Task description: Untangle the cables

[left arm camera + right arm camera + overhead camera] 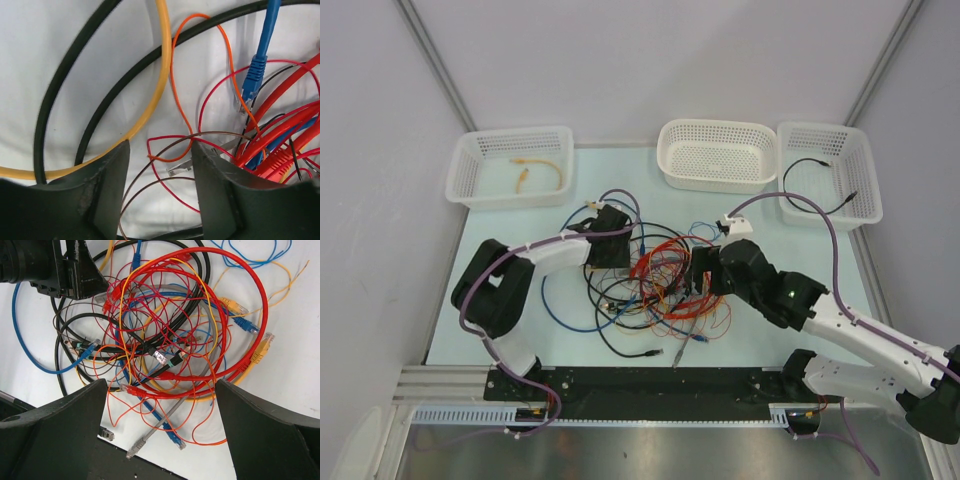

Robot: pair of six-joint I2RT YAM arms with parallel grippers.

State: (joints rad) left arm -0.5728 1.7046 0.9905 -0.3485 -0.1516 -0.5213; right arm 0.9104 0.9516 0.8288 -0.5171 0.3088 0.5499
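The cables (pixel 665 278) lie in one tangle of red, orange, yellow, blue and black loops at the table's middle. My left gripper (pixel 612 262) is down at the tangle's left edge. In the left wrist view it (pixel 160 150) is open, with thin brown (pixel 150 165), red and orange (pixel 175 90) wires and a small metal plug tip lying between the fingers; neither finger presses on them. A yellow cable (pixel 160 85) and black cables (pixel 60 75) curve just beyond. My right gripper (pixel 700 272) hangs wide open over the tangle's right side (pixel 161 390), above a thick red loop (pixel 263 315), holding nothing.
Three white baskets stand along the back: the left one (pixel 460 170) holds an orange cable (pixel 542 168), the middle one (pixel 715 183) holds nothing, the right one (pixel 865 170) holds a black cable (pixel 820 185). A blue cable (pixel 560 310) and a grey plug end (pixel 150 432) trail toward the near edge.
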